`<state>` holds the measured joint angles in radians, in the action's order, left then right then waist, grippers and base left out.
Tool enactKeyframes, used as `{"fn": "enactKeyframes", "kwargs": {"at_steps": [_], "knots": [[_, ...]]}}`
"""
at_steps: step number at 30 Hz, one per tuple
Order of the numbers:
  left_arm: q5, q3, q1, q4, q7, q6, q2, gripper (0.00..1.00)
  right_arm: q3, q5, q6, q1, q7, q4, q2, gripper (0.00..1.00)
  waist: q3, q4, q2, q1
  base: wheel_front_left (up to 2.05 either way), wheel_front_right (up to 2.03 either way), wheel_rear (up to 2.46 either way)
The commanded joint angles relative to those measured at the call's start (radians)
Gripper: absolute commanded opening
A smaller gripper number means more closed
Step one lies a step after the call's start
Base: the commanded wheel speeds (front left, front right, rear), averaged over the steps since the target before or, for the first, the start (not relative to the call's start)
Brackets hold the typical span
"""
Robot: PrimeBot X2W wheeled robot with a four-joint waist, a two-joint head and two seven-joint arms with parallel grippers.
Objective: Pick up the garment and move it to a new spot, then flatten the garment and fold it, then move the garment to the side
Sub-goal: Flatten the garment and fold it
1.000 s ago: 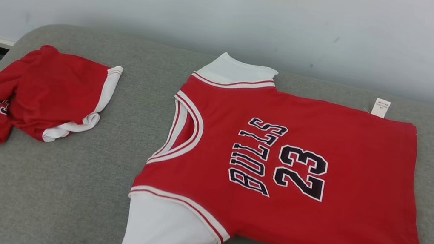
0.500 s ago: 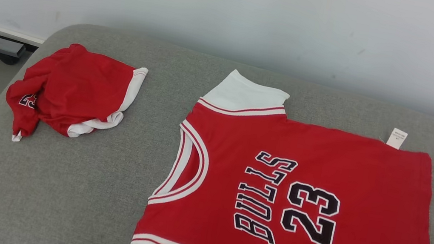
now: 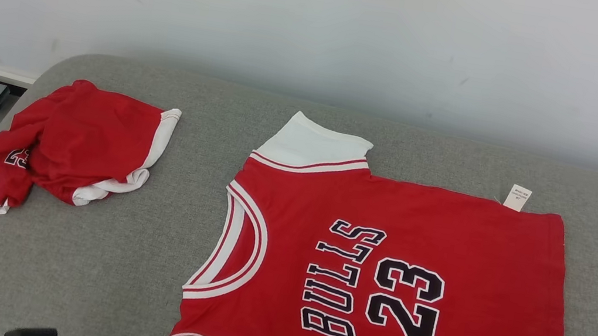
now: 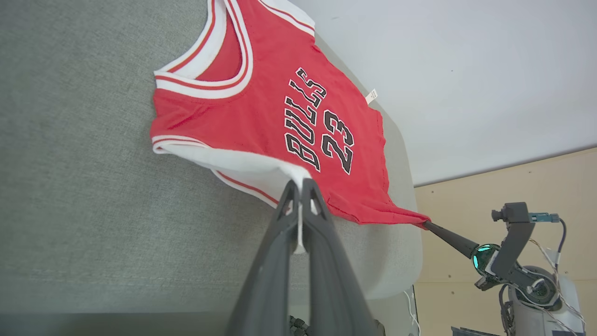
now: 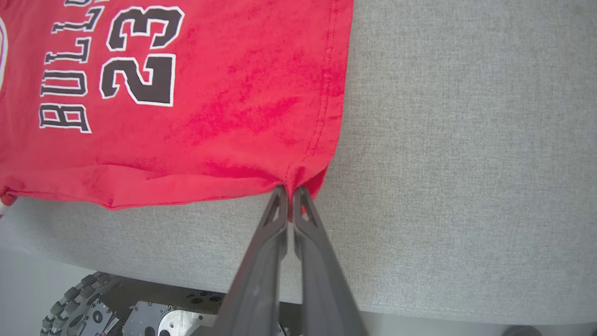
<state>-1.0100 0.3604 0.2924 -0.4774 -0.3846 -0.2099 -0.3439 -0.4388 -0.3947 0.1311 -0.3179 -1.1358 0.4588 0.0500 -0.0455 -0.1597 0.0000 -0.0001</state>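
Two red garments on a grey tabletop (image 3: 113, 259): spread Bulls jersey (image 3: 475, 259), crumpled bundle (image 3: 82, 147) at left. The left gripper (image 4: 298, 186) and right gripper (image 5: 290, 191) clench the jersey's near edge.

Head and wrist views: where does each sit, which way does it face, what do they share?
Head view: on the head, looking forward and down at the jersey on the grey cushion, a crumpled garment at left.
Left wrist view: along the left end effector, shut on the jersey's white sleeve; right end effector beyond, at the hem corner.
Right wrist view: along the right end effector, shut on that corner; wheeled base below.
Shared: all show the jersey's "23".
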Motion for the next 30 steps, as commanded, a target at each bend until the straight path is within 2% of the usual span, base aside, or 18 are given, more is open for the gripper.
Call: {"fn": "enactKeyframes", "kwargs": {"at_steps": [1, 6, 13, 19, 30], "knots": [[-0.005, 0.005, -0.046, 0.018, -0.010, 0.010, 0.007, 0.00, 0.006, 0.001, -0.001, 0.028, 0.017, -0.012, 0.002, 0.00, 0.007, 0.005, 0.0000, 0.0001, 0.00, 0.00, 0.00], [0.007, 0.023, -0.184, 0.102, -0.014, 0.017, 0.059, 0.00, 0.030, 0.013, -0.001, 0.080, 0.055, -0.057, 0.002, 0.00, -0.004, 0.008, 0.0000, 0.0001, 0.00, 0.00, 0.00], [0.078, 0.061, -0.369, 0.224, 0.005, 0.009, 0.128, 0.00, 0.022, 0.046, -0.001, 0.133, 0.096, -0.117, 0.002, 0.00, -0.039, 0.010, 0.0000, 0.0001, 0.00, 0.00, 0.00], [0.108, 0.070, -0.491, 0.341, 0.023, 0.019, 0.165, 0.00, -0.004, 0.071, -0.001, 0.190, 0.142, -0.191, 0.002, 0.00, -0.059, 0.019, 0.0000, 0.0001, 0.00, 0.00, 0.00], [0.137, 0.091, -0.650, 0.502, 0.041, 0.060, 0.208, 0.00, 0.034, 0.091, -0.001, 0.259, 0.204, -0.302, 0.002, 0.00, -0.093, 0.037, 0.0000, 0.0001, 0.00, 0.00, 0.00]]}}
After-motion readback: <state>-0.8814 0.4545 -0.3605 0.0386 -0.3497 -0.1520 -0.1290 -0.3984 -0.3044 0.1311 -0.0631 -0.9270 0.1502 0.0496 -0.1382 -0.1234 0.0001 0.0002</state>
